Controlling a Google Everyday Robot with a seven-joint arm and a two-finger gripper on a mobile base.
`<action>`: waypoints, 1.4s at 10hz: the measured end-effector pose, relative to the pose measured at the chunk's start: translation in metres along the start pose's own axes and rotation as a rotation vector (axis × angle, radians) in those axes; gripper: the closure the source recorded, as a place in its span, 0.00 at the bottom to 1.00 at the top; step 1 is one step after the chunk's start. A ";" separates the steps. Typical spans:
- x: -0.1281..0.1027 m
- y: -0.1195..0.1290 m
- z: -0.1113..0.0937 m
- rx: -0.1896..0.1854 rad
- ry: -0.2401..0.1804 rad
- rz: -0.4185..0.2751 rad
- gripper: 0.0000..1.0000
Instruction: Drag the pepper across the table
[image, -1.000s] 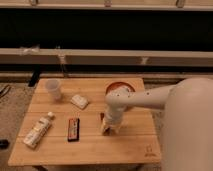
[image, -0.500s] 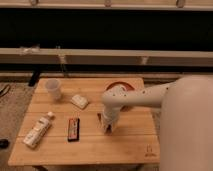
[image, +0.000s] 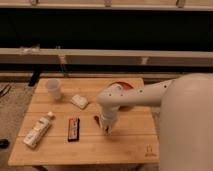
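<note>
The white arm (image: 150, 95) reaches in from the right over the wooden bench (image: 130, 147). Behind it peeks an orange bowl (image: 125, 84). Toward the other end sit a white bottle (image: 37, 132) lying flat, a pale cup (image: 53, 89), a dark bar (image: 73, 129) and a small white packet (image: 80, 101). The pincer (image: 106, 126) is down at the bench near its middle; it is closed. The pepper (image: 96, 119) shows as a dark red sliver just beside it, on the bar's side. I judge that the pincer has reached the pepper, with most of the drag still to do.
</note>
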 end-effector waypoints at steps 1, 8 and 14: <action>0.004 -0.001 0.004 0.025 0.026 -0.009 1.00; 0.024 -0.021 0.012 0.158 0.145 -0.029 1.00; 0.050 -0.045 0.007 0.185 0.173 0.028 1.00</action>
